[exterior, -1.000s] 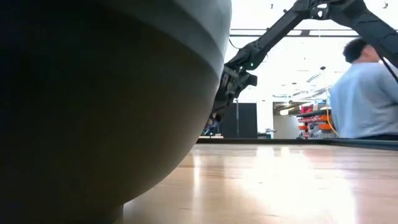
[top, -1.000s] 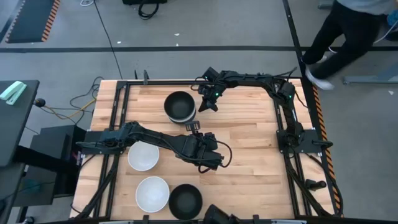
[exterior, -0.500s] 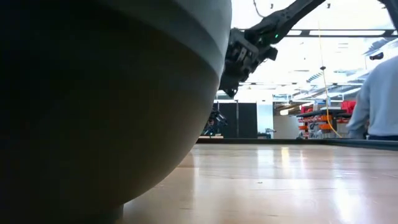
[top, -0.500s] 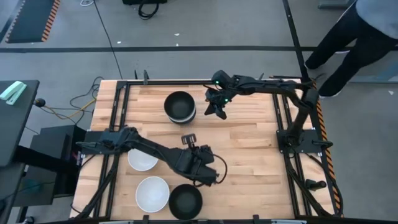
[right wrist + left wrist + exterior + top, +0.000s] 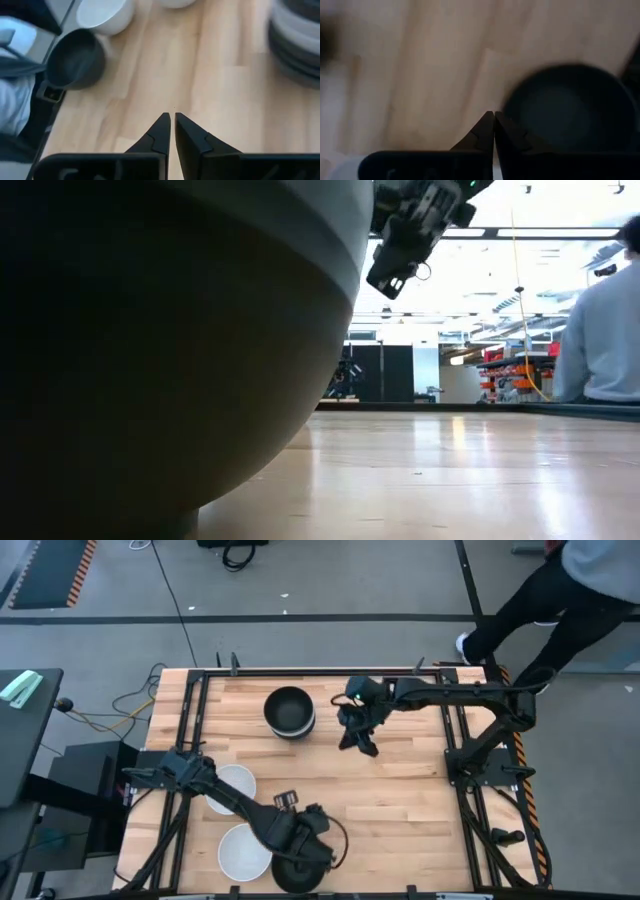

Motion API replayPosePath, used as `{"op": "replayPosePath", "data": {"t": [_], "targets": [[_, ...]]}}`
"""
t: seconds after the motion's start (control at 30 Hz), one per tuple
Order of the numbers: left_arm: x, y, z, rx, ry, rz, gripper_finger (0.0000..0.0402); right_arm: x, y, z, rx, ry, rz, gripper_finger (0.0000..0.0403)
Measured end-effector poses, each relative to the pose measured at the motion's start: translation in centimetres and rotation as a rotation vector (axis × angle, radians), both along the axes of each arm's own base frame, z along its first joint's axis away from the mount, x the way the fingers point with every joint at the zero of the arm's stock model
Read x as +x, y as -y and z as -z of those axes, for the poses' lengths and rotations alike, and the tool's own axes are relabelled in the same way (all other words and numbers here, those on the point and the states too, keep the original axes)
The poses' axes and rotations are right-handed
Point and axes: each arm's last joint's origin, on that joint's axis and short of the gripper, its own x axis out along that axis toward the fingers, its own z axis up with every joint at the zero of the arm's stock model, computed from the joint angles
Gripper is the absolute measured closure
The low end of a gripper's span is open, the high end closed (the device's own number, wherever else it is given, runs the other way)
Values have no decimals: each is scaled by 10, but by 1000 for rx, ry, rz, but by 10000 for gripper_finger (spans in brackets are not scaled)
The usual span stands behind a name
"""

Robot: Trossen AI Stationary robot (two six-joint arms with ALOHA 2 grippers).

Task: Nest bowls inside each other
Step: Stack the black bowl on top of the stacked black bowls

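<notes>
Bowls stood scattered over the wooden table (image 5: 400, 800): a nested stack (image 5: 289, 711) topped in black near the far edge, two white bowls (image 5: 236, 785) (image 5: 242, 850) nearer the front on the stack's left side, a lone black bowl (image 5: 298, 870) at the front edge. Left gripper (image 5: 305, 852) hung right over that black bowl, fingers (image 5: 485, 131) pressed together and empty. Right gripper (image 5: 362, 743) hovered just beside the stack, fingers (image 5: 161, 131) a narrow slit apart, holding nothing. Judged mid-task, between drops: collecting the black bowl looked next. Called for parting the left fingers, lowering them astride the rim, clamping, then carrying it to the stack.
</notes>
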Motion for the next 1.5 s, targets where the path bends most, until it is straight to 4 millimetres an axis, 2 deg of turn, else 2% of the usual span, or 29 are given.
{"op": "replayPosePath", "data": {"t": [0.17, 0.33, 0.57, 0.93, 1.03, 1.2, 1.5], "targets": [[-12, 19, 1, -82, -38, -16, 370, -12, -30, 3, -55, -25, -22, 367], [-17, 26, 2, -92, -40, -31, 363, -28, -50, 10, -167, -75, 46, 367], [-5, 21, 18, -93, -87, -54, 348, -40, -68, 16, -174, -74, 49, 367], [17, 4, 43, -81, -169, -10, 311, -40, -80, 15, -173, -62, 35, 366], [24, -1, 52, -87, -204, 22, 313, -40, -87, 15, -174, -63, 10, 366], [29, -8, 54, -89, -211, 33, 329, -43, -102, 14, -185, -53, -39, 366], [39, 2, 53, -222, -124, 127, 355, -51, -122, 7, -206, -26, -75, 366]]}}
